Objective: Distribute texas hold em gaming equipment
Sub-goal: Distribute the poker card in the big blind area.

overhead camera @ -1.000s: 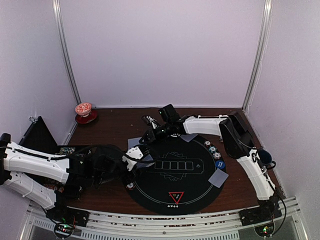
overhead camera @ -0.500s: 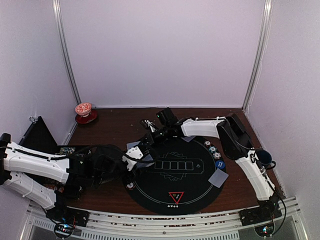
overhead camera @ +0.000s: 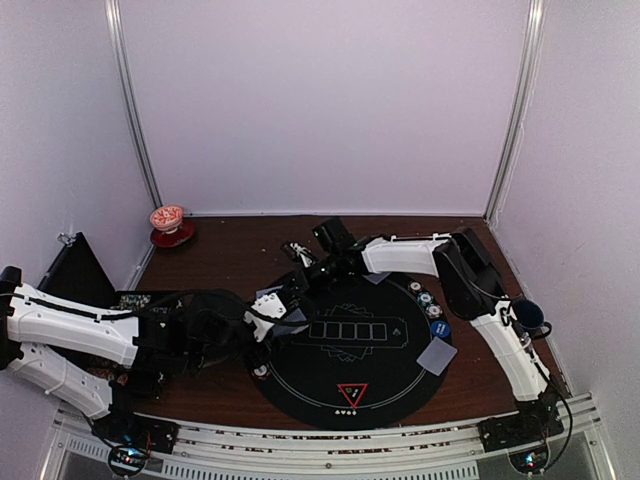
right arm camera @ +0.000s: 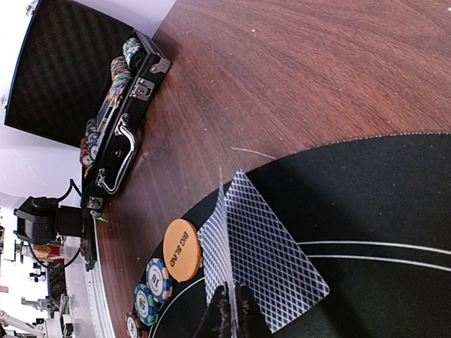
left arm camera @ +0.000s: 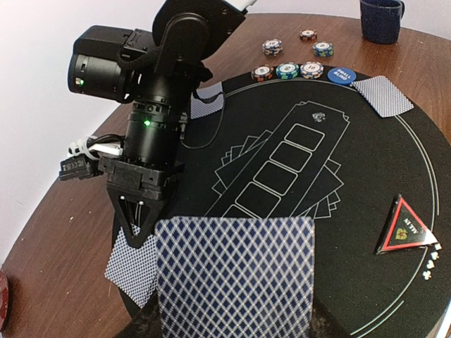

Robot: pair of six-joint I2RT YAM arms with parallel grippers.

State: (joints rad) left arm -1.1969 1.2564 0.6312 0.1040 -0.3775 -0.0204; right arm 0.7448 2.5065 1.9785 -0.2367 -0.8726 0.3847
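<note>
Beside chips [right arm camera: 156,283] | orange button [right arm camera: 182,251] "BIG BLIND" | left fingers [overhead camera: 268,305] clamp card [left arm camera: 236,274] | right fingers [right arm camera: 248,311] clamp another card [right arm camera: 215,250]

My left arm reaches low and forward, left gripper [overhead camera: 287,318] pinching a playing card [left arm camera: 236,278]. My right arm folds across, right gripper [left arm camera: 137,227] pointing down, pinching another.

Far left on the brown wooden table [overhead camera: 230,250], a red-and-white cup [overhead camera: 167,216] on its saucer [overhead camera: 172,238]; at the right edge, a dark blue mug [left arm camera: 381,19].
</note>
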